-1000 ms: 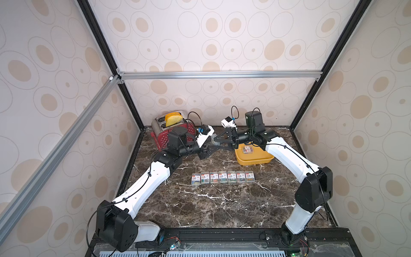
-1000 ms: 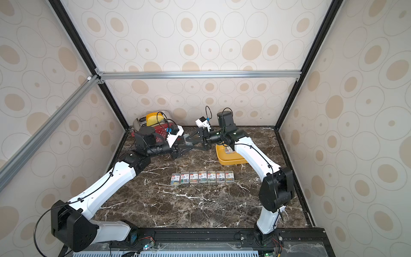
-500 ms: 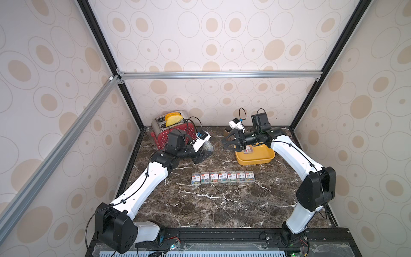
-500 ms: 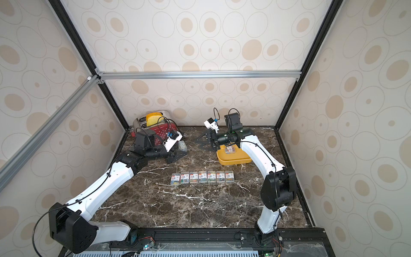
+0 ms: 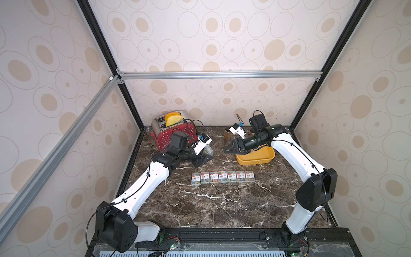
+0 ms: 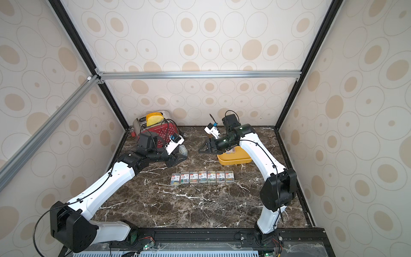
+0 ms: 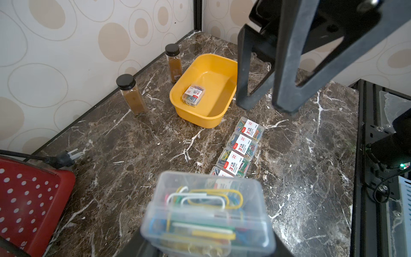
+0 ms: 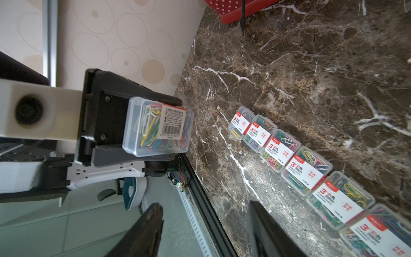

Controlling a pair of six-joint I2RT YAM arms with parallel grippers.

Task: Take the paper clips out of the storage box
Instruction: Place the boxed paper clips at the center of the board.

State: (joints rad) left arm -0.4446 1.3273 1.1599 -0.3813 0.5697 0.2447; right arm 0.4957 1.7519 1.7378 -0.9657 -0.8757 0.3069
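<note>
We see left gripper (image 8: 176, 131) pinching 1 clear rectangular clip case (image 8: 144, 133), right gripper (image 7: 265, 106) spread, empty. 2nd case (image 7: 193, 94) in glossy yellow round-cornered tray (image 7: 195, 118); 7-case row (image 5: 223, 177) on veined marble (image 5: 211, 207).

Bright even light, blurred foreground

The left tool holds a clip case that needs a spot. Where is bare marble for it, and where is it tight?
Free: the wide marble between the row of cases and the front rail; also the row's end nearest the left arm. Crowded: around the yellow tray, with bottles behind and the right tool by it.
</note>
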